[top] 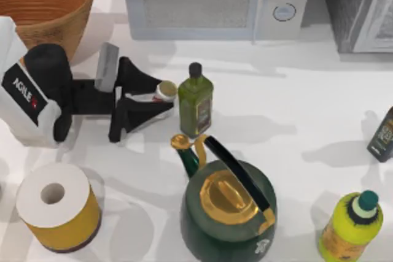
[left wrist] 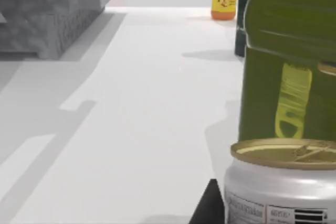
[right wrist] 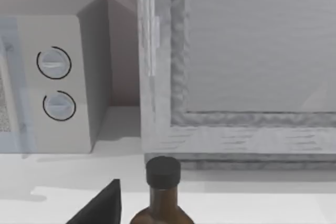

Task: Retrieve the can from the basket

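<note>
Two arms at one white bench. Upper left of the top view: wicker basket, tan outside, ribbed orange-brown inside. Just below it, left arm lying across the bench, its left end effector reaching rightward, black fingers pinching the can between them. Can out of the basket, well apart from it, left of centre in the top view, just beside the green bottle. Lower left: paper roll with yellow wrap. From the left wrist: can close up, cream pull-tab top, silver side with a printed label, green bottle right behind it. Centre bottom of the top view: dark green kettle with gold lid. Top centre: microwave. Lower right: yellow-green bottle. Right edge: dark bottle. From the right wrist: brown bottle with black cap; right end effector's state — cannot tell.
</note>
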